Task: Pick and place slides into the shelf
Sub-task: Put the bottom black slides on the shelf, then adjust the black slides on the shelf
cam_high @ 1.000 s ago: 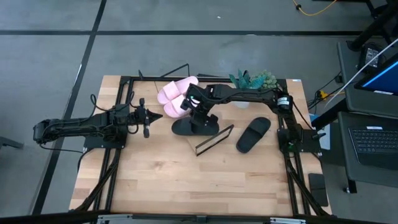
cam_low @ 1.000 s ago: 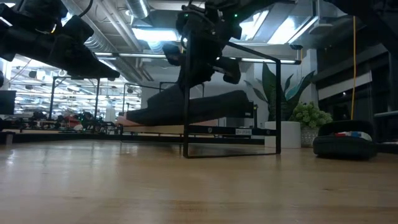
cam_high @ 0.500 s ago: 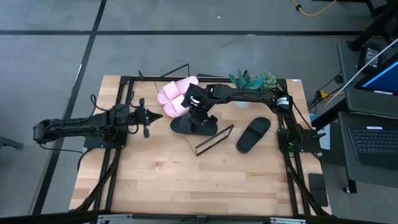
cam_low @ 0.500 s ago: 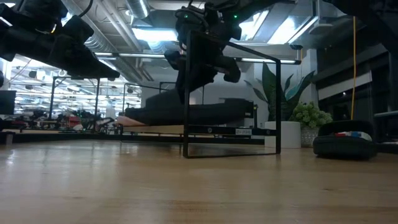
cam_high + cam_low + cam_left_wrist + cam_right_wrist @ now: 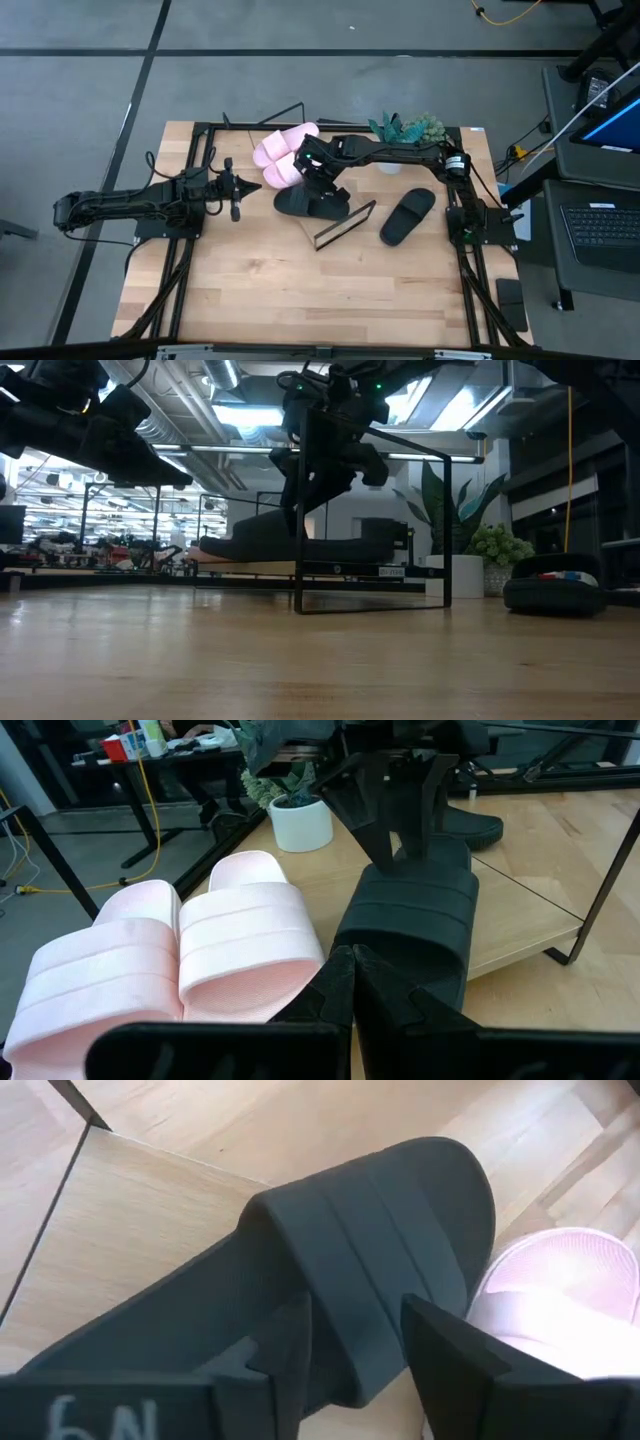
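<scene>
On the shelf's slanted light-wood board (image 5: 130,1230) lies a black slide (image 5: 308,205), flat on its sole, beside two pale pink slides (image 5: 283,155). My right gripper (image 5: 318,178) stands open right over the black slide, pointing steeply down; its fingers straddle the rear edge of the wide strap (image 5: 370,1280). A second black slide (image 5: 407,216) rests on the tabletop to the right of the shelf. My left gripper (image 5: 243,186) waits shut, to the left of the shelf, pointing at the pink slides (image 5: 160,960). My right gripper has its fingers (image 5: 290,1345) spread on either side of the black slide's strap edge (image 5: 350,1370), coming slanting from above. I cannot tell whether they touch it. The slide lies on the shelf board, not lifted.
A potted plant (image 5: 400,135) stands at the far edge behind the right arm. The shelf's thin black wire frame (image 5: 300,510) rises around the board. Bare wooden tabletop (image 5: 300,290) spreads toward the near edge.
My right gripper has rolled about its own line and opened, staying in place over the shelf. The black slide, tilted in the hold a second ago, has sunk and now lies level on the shelf board.
</scene>
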